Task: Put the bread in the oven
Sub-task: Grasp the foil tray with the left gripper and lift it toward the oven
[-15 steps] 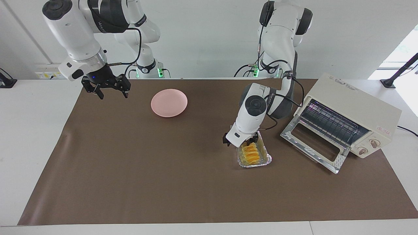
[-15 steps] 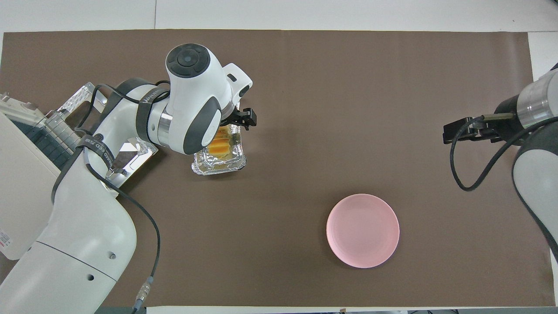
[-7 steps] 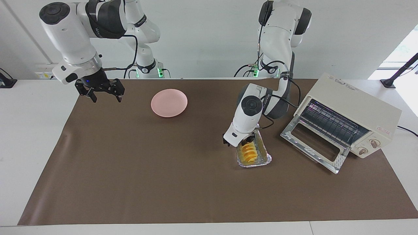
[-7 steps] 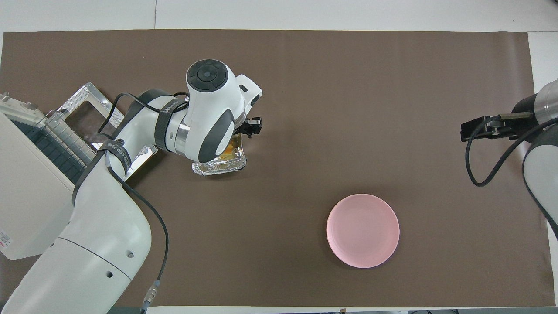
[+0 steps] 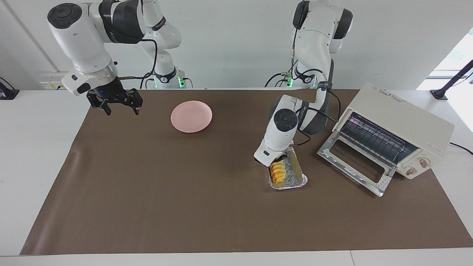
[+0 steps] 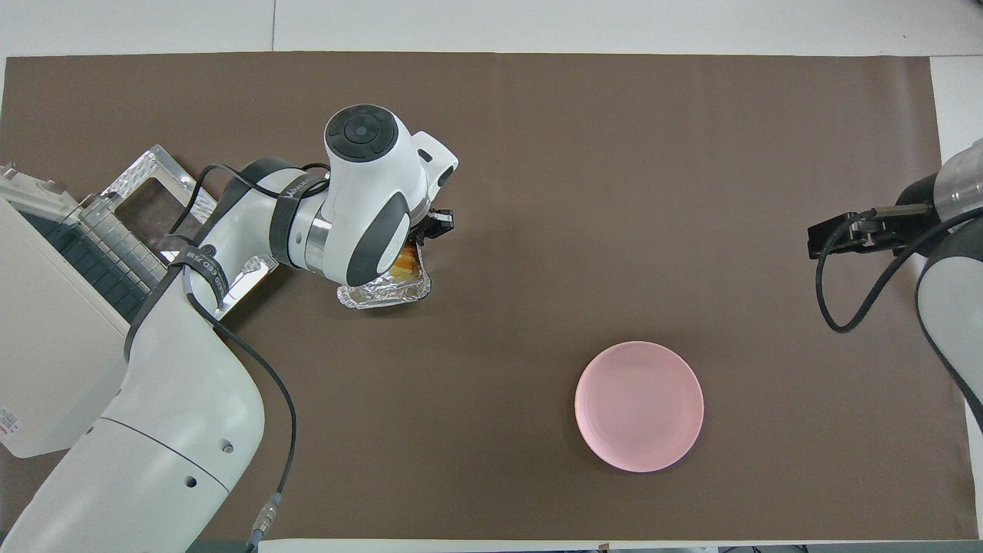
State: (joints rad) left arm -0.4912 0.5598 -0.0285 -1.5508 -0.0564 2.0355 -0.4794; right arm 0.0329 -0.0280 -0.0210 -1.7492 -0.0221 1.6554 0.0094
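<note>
White arms [image 5: 281, 133]; dark joints; black cables

Not much readable tbh. Faint lettering along oven [image 5: 399, 122] top edge, can't make out. Small red mark on oven front near knobs, unreadable. Grey band on left arm [image 6: 201, 265] has white letters, too small.

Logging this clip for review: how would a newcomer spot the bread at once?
Find the cream oven with its door down. Beside it, toward the table's middle, sits a crinkled foil tray. The bread is the ridged golden-yellow loaf inside, under the left gripper.
</note>
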